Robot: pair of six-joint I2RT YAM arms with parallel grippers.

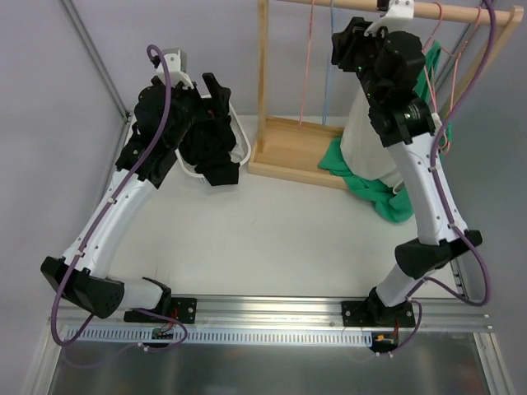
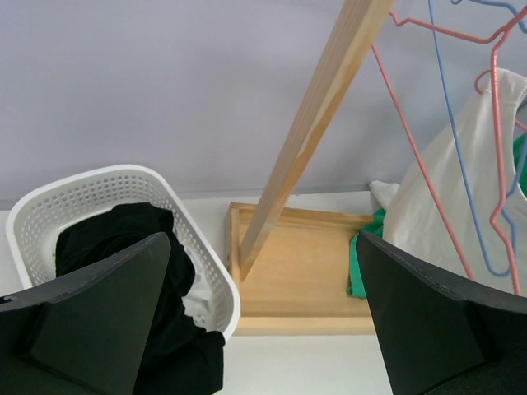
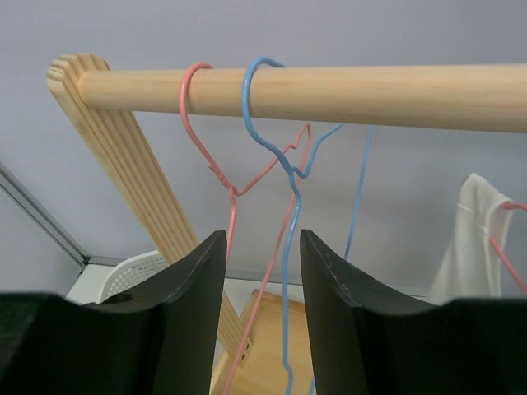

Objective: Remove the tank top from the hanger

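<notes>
The right gripper (image 3: pixel 261 247) is released, a blue hanger (image 3: pixel 287 271) between its fingers (image 3: pixel 189 304), the tank top (image 3: pixel 473 239) to its right. The left gripper (image 2: pixel 263 247) gapes empty

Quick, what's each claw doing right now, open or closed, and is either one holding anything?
Left claw: wide open, holding nothing.
Right claw: partly open, gripping nothing; the blue hanger shows in the gap.

Pale grey wall (image 1: pixel 206 33), white table (image 1: pixel 272 239)

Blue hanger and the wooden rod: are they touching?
Touching. Right wrist view shows the blue hanger hooked over the wooden rod, its hook resting on top.
</notes>
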